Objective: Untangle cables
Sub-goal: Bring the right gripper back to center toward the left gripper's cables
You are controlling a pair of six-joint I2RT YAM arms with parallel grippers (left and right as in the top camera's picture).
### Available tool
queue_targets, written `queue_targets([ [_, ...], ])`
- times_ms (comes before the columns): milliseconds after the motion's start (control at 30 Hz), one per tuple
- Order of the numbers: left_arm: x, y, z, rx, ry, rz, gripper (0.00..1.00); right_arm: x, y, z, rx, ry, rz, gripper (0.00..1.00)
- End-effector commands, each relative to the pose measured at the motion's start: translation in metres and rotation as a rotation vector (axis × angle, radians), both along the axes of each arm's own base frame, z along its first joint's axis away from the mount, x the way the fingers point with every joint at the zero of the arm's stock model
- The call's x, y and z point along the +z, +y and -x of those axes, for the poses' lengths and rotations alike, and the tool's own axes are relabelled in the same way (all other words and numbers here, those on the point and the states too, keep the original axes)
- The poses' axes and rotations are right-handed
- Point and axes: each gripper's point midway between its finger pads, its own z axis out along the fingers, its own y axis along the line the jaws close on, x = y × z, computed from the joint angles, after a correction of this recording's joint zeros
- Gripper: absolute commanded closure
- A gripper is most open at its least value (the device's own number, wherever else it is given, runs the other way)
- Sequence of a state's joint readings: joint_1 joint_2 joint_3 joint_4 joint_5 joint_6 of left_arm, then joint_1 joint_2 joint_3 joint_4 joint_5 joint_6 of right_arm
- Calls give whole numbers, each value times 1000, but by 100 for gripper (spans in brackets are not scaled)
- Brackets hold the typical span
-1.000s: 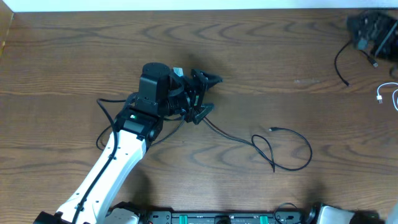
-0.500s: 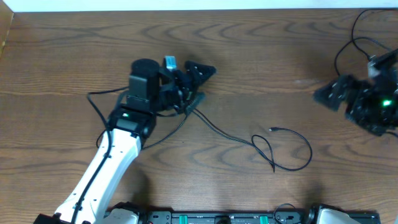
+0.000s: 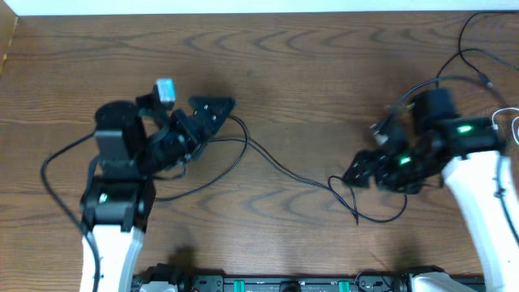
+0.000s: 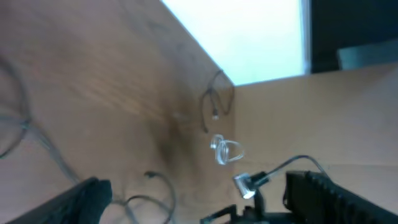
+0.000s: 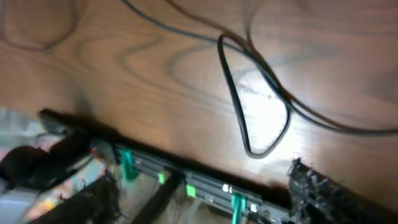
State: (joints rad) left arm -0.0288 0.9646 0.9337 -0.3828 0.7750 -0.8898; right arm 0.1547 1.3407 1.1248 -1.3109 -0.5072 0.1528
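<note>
A thin black cable [image 3: 284, 169] runs from beside my left gripper [image 3: 206, 123] across the table to a loop [image 3: 381, 217] with a small plug end [image 3: 354, 169]. My left gripper is open and holds nothing; the cable passes just right of its fingers. My right gripper [image 3: 365, 173] is open and hovers over the loop, which shows in the right wrist view [image 5: 255, 112]. A white cable [image 3: 514, 123] lies at the right edge; it also shows in the left wrist view [image 4: 225, 150]. Another black cable [image 3: 458, 61] lies at the far right.
The table's front rail with green clips [image 5: 205, 186] is close under my right gripper. The white back edge [image 3: 243, 6] bounds the far side. In the left wrist view the silver wrist camera on my right arm shows.
My left arm has drawn back to the left, but the cable stayed where it lay. My right arm has come in from the far right and now sits over the cable loop.
</note>
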Motion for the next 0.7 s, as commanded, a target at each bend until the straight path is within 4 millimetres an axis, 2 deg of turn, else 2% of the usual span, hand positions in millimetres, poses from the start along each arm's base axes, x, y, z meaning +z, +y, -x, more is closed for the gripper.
queue_targets([
  [0, 1, 19, 6, 87, -41, -111, 2, -36, 9, 16, -26, 68, 39, 21],
  [100, -11, 33, 16, 164, 17, -164, 2, -64, 18, 13, -64, 47, 55, 27],
  [200, -24, 44, 24, 215, 77, -207, 2, -75, 32, 2, -83, -9, 26, 39],
  [233, -28, 45, 25, 223, 96, -216, 2, -77, 37, -2, -69, -42, 13, 48],
  [333, -43, 50, 32, 238, 166, -242, 2, -75, 55, -16, -35, -132, -39, 93],
  [367, -47, 51, 34, 242, 189, -250, 2, -71, 64, -20, -24, -156, -73, 99],
  [533, -68, 54, 47, 238, 303, -275, 2, -21, 119, -51, 89, -389, -353, 99],
  [667, -80, 54, 52, 232, 370, -288, 2, 7, 134, -78, 72, -555, -415, 98],
])
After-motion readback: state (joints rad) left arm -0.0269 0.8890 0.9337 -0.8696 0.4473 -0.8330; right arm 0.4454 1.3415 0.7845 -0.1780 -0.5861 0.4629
